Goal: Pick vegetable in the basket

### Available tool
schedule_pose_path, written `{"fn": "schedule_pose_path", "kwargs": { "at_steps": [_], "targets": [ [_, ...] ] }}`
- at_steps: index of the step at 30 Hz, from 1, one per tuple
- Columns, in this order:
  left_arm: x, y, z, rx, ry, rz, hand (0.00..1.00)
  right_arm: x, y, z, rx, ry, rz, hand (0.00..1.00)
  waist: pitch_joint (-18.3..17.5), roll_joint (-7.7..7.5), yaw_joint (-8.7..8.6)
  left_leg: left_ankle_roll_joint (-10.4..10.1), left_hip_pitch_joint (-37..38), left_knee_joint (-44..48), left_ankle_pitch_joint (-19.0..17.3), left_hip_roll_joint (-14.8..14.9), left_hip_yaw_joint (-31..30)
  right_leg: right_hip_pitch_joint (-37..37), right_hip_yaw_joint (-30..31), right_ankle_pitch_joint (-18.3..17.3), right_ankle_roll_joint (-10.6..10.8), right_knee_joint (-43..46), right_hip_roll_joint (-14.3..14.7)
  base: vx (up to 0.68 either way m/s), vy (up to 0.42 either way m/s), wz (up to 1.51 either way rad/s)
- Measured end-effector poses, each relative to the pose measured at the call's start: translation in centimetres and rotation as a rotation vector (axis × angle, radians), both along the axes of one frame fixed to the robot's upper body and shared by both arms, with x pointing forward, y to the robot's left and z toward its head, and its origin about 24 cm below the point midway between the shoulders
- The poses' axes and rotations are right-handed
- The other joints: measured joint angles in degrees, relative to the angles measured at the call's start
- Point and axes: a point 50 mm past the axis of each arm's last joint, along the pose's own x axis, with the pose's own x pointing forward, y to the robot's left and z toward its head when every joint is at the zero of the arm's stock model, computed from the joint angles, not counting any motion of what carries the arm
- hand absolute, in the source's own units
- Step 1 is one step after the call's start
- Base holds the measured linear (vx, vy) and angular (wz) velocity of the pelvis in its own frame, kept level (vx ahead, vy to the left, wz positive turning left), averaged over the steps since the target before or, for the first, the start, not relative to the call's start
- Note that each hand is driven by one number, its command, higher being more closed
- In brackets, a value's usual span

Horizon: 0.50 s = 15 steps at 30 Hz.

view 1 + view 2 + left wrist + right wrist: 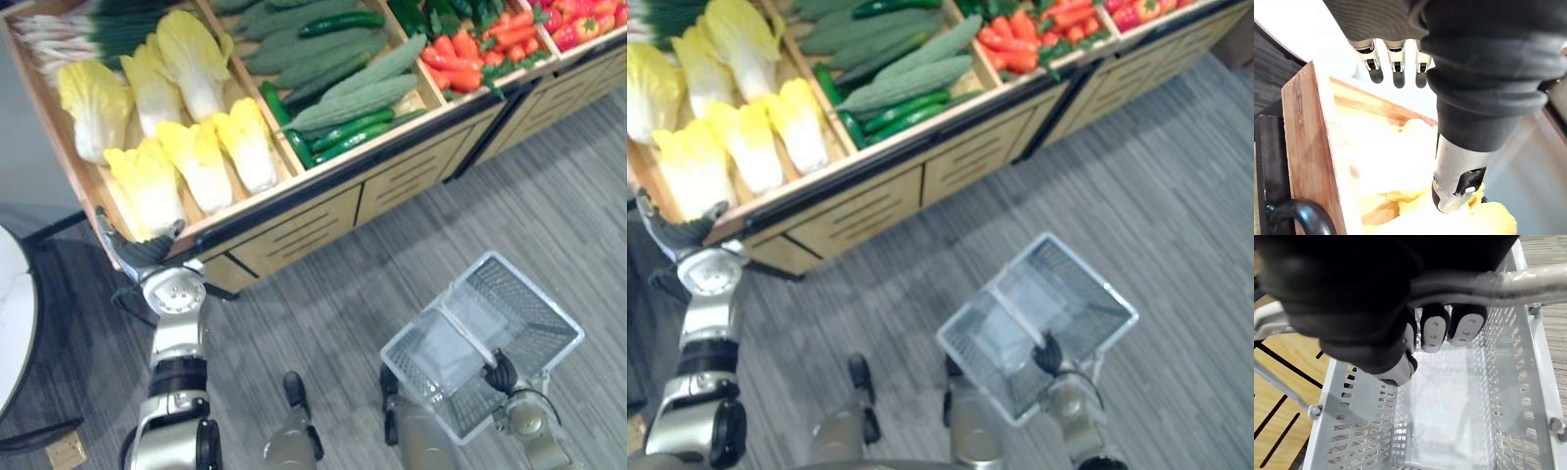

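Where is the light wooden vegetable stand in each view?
Left eye view: light wooden vegetable stand across the top.
Right eye view: across the top.
Left wrist view: corner board beside the left hand.
Right wrist view: slotted front behind the white plastic basket.
Landmark: yellow cabbages at its left end.

Just past your left hand [1397, 68], silver with dark fingertips, you see the pale yellow leafy cabbages [147, 176] with white stems. Farther from it are the dark green smooth cucumbers [338, 132], the lighter green bumpy gourds [353, 98] and the red-orange vegetables [456, 59]. The light wooden display crate [294, 230] carries black slot lines. Under your right hand [1432, 330], the pale grey plastic basket [1535, 377] shows a grid of small holes. The grey floor [549, 196] is finely striped.
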Motion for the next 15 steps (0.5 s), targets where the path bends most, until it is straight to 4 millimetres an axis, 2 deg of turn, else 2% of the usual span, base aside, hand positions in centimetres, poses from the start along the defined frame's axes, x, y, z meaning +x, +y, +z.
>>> {"fn": "schedule_pose_path", "kwargs": {
  "at_steps": [5, 15],
  "targets": [
    [1.2, 1.0, 1.7, -0.022, -0.020, 0.065, 0.00, 0.9, 1.0, 0.6, 0.001, -0.051, 0.044, 1.00, 2.49, -1.27, -0.21, 0.10, -0.48, 0.00, 0.08, 0.01, 1.03, -0.27, 1.45, 1.53, 0.00, -2.17, 0.23, 0.03, 0.003, -0.13],
    [2.1, 2.7, 2.9, -0.054, 0.029, 0.183, 0.00, 1.1, 2.1, 0.8, -0.009, -0.091, 0.123, 1.00, 3.46, -1.96, -0.30, 0.09, -0.52, -0.04, 0.08, -0.05, 1.03, -0.73, 2.27, 1.58, -0.05, -2.18, 0.31, 0.03, -0.001, -0.05]
  ]
}}
